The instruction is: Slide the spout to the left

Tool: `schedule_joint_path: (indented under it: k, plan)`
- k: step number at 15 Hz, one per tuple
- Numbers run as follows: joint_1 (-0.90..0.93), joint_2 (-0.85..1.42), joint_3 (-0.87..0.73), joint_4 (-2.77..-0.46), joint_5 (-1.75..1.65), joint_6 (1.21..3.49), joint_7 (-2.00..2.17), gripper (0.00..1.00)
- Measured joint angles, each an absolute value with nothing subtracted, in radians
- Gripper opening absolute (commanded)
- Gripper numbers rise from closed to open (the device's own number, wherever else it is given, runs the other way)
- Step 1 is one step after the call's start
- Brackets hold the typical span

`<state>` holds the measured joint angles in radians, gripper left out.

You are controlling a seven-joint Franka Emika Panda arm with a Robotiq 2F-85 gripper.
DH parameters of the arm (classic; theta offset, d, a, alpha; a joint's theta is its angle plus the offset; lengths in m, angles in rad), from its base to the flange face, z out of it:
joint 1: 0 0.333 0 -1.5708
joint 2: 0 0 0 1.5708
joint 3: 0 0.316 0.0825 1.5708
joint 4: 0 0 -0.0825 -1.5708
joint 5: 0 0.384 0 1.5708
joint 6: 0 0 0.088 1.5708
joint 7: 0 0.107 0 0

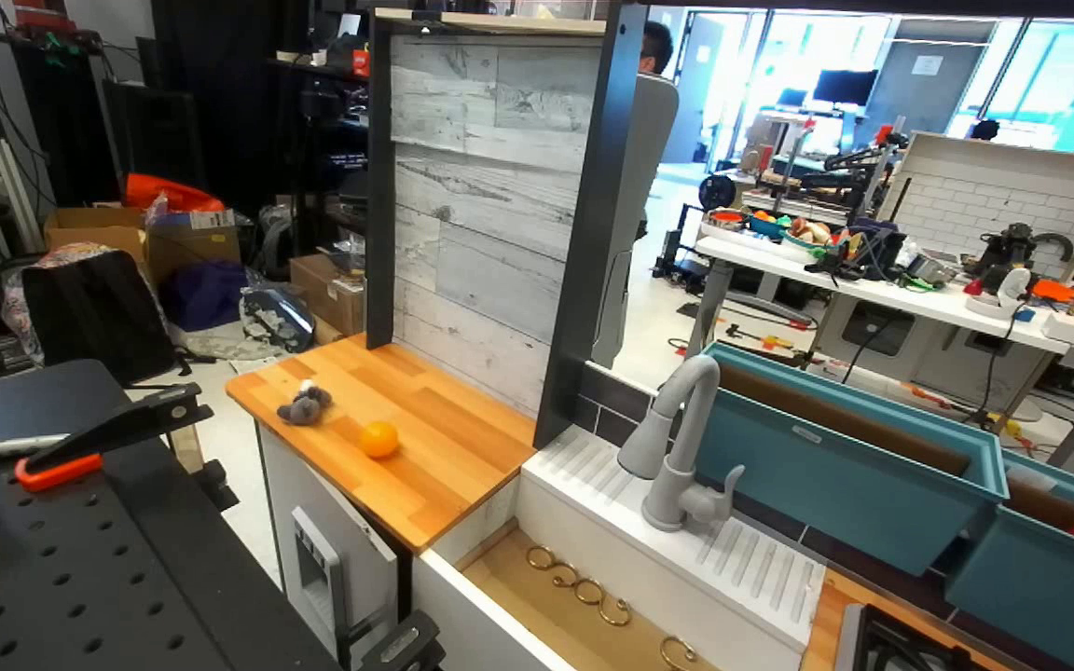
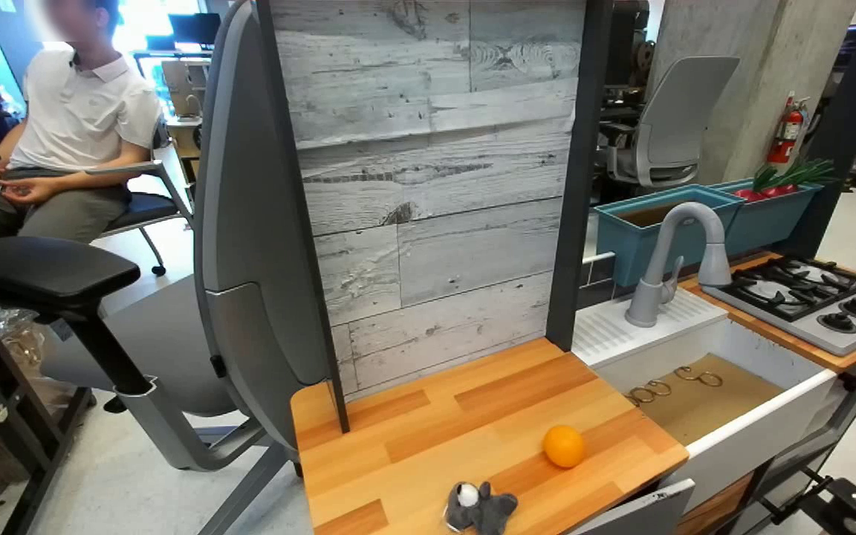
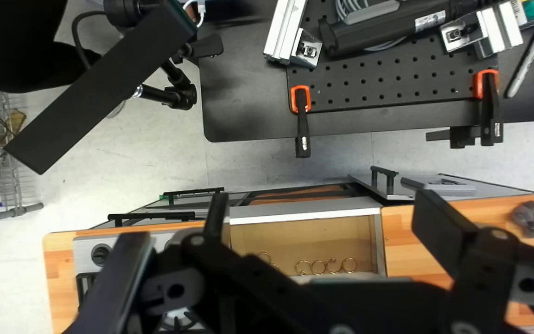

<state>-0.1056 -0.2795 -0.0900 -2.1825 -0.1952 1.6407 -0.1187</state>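
Observation:
The spout [image 1: 683, 410] is a grey faucet with an upright stem and a bent-over arm. It stands on the white ribbed ledge [image 1: 770, 559] behind the sink. Its head hangs toward the left in this exterior view. It also shows in an exterior view [image 2: 684, 223], where the head hangs toward the right, on the stove side. A small grey lever [image 1: 728, 494] is at its base. In the wrist view, my gripper [image 3: 325, 215] is open, fingers wide apart, with nothing between them. The sink lies below it. The spout does not show there. The gripper is out of both exterior views.
The sink [image 2: 770, 438] holds brass rings. A wooden counter [image 2: 428, 416] carries an orange ball [image 2: 563, 446] and a grey plush toy [image 2: 481, 507]. Teal planters [image 1: 835, 447] stand behind the spout. A stove [image 2: 807, 297] adjoins. A black table [image 3: 244, 93] has orange-tipped clamps.

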Motion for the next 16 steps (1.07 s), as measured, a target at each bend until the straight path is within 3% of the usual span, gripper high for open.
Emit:
schedule_joint_path:
  k: [8, 16]
  plan:
    - [-0.106, -0.178, -0.106, -2.182, -0.183, 1.777, -0.077, 1.00]
    - [-0.106, 0.070, -0.121, -2.217, -0.186, 2.291, -0.039, 1.00]
